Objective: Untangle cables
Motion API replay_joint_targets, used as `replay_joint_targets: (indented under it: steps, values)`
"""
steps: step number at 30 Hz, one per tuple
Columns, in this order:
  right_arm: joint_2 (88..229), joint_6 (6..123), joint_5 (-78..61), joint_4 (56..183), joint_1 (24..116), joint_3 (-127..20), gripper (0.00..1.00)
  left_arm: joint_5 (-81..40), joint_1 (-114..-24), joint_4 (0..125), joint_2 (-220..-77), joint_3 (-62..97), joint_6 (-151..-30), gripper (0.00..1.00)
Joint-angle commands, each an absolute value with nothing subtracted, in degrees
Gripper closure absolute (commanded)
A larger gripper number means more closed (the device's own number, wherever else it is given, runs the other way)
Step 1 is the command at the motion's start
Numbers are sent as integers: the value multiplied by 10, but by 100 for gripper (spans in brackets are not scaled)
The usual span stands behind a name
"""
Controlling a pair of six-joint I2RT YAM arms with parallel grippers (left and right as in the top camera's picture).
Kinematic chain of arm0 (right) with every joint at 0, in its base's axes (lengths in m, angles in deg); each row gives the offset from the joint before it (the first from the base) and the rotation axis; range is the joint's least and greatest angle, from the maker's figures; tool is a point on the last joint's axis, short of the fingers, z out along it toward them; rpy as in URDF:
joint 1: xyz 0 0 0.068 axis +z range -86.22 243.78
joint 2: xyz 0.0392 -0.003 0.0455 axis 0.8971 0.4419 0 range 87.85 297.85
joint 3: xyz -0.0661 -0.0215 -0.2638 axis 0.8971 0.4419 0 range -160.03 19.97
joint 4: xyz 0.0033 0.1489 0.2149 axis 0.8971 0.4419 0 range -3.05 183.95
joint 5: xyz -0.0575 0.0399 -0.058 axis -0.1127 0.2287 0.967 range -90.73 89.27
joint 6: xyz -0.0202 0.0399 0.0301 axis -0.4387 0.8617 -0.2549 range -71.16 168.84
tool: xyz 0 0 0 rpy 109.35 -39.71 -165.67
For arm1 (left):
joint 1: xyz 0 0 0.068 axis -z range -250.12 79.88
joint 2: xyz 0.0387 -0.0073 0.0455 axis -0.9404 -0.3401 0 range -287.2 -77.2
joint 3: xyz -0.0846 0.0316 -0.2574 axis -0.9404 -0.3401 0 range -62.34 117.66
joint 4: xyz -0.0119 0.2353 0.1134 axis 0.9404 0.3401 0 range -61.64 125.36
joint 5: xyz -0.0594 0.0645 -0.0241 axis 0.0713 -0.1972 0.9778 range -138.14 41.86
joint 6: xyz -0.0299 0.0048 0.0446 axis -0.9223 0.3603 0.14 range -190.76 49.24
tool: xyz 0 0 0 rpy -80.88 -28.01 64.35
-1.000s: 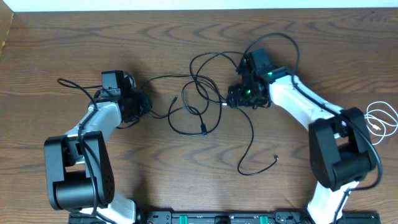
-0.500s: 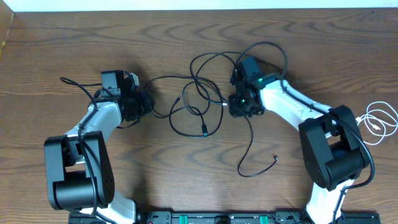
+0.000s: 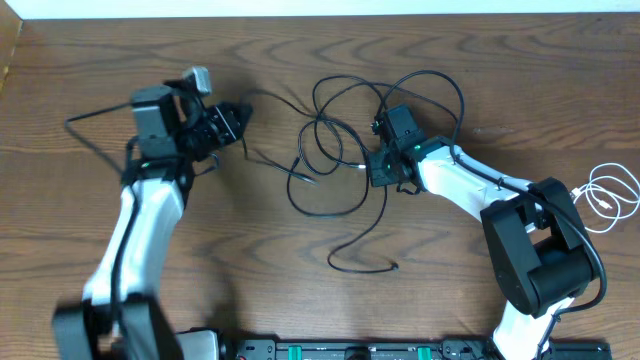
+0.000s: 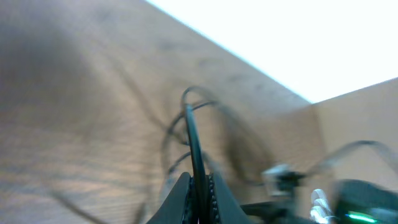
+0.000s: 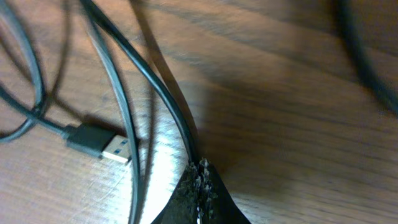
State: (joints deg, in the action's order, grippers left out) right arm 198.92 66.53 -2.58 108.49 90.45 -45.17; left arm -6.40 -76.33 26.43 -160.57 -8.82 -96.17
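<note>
Overhead: left claw [image 3: 238, 117] hauled cables [image 5: 165, 96] upward (right claw [image 3: 377, 172] now clamped).

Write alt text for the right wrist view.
The right gripper, jaws shut, pinches a black cable that runs up and to the left across a wooden table. To its left, a USB plug lies flat on the wood among other black cables.
</note>
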Motion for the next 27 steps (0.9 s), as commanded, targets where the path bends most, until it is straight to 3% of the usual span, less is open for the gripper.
replay_joint_targets:
  steps: [1, 6, 12, 20, 27]
  values:
    - [2014, 700, 45, 1092, 908, -422, 99, -38, -766, 293, -1515, -72, -987, 92]
    - [2014, 703, 46, 1085, 908, -422, 99, -74, -766, 399, -1395, -72, -985, 92]
    - [2014, 711, 56, 1086, 907, -422, 99, -206, -766, 478, -1279, -72, -983, 92]
    - [2014, 711, 58, 1085, 906, -422, 99, -370, -766, 366, -1127, -72, -1003, 92]
    - [2014, 711, 58, 1085, 906, -422, 99, -498, -766, 242, -1080, -72, -1017, 92]
